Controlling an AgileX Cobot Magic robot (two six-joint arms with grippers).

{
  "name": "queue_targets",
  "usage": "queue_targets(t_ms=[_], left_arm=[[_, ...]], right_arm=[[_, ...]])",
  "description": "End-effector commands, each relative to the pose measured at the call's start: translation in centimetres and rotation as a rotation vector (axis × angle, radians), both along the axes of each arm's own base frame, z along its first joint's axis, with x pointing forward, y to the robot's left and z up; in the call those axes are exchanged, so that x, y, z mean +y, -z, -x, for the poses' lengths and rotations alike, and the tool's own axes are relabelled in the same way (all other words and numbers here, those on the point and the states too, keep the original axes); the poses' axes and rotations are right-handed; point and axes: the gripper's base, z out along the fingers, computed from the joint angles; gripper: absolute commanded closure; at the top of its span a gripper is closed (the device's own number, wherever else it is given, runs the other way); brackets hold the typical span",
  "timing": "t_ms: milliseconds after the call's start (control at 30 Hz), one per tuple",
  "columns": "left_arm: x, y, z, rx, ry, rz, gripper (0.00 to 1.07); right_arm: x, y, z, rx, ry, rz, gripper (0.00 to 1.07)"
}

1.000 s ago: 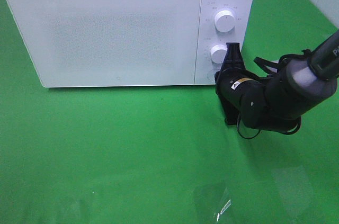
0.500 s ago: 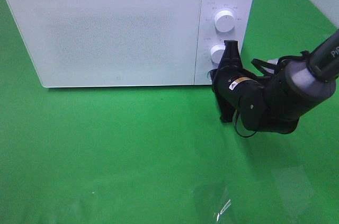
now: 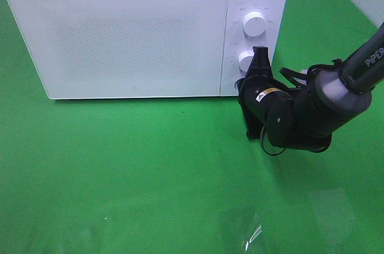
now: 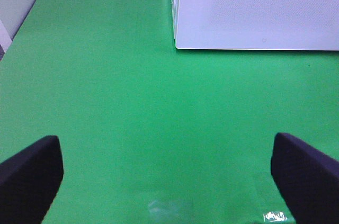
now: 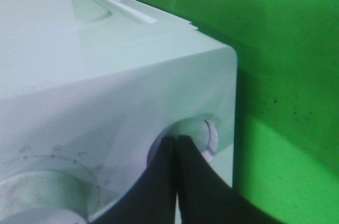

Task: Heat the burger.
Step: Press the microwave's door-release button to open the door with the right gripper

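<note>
The burger is out of view. A white microwave [image 3: 132, 38] stands at the back of the green cloth with its door closed. My right gripper [image 3: 243, 83] is shut, with nothing between its fingers, at the bottom of the control panel below the lower knob [image 3: 246, 60]. In the right wrist view its tips [image 5: 176, 139] touch the round button [image 5: 205, 131] at the panel's corner. My left gripper [image 4: 168, 181] is open and empty above bare cloth, in front of the microwave's corner [image 4: 254, 7]; the high view does not show it.
The upper knob [image 3: 254, 24] sits above the lower one on the panel. Green cloth [image 3: 150, 170] covers the table in front of the microwave. A shiny patch [image 3: 243, 230] lies on the cloth near the front edge.
My right gripper has shifted slightly left, closer to the bottom of the microwave's control panel. The door stays closed and the left gripper has not moved.
</note>
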Motion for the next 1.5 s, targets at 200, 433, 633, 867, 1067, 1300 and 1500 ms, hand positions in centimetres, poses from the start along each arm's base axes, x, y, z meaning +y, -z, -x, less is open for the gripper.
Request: queue_targets(t_ms=[200,433,633,867,1067,1300,1500], left_arm=[[0.0,-0.1,0.0,-0.016,-0.005,0.007,0.07],[0.0,-0.1,0.0,-0.016,-0.005,0.007,0.07],[0.0,-0.1,0.0,-0.016,-0.005,0.007,0.07],[0.0,-0.1,0.0,-0.016,-0.005,0.007,0.07],[0.0,-0.1,0.0,-0.016,-0.005,0.007,0.07],[0.0,-0.1,0.0,-0.016,-0.005,0.007,0.07],[0.0,-0.1,0.0,-0.016,-0.005,0.007,0.07]], right_arm=[[-0.3,-3.5,-3.0,-0.321,0.138,0.0,1.07],[0.0,-3.7,-4.0,-0.368,0.165,-0.001,1.07],[0.1,-3.8,-4.2,-0.378,0.166,0.004,1.07],[0.1,-3.7,-4.2,-0.373,0.164,0.007,1.07],[0.2,-3.5,-4.1,-0.346,0.156,0.014,1.07],[0.6,-3.5,-4.1,-0.316,0.116,0.016,1.07],[0.5,-3.4,-3.5,-0.297,0.088,0.028,1.07]])
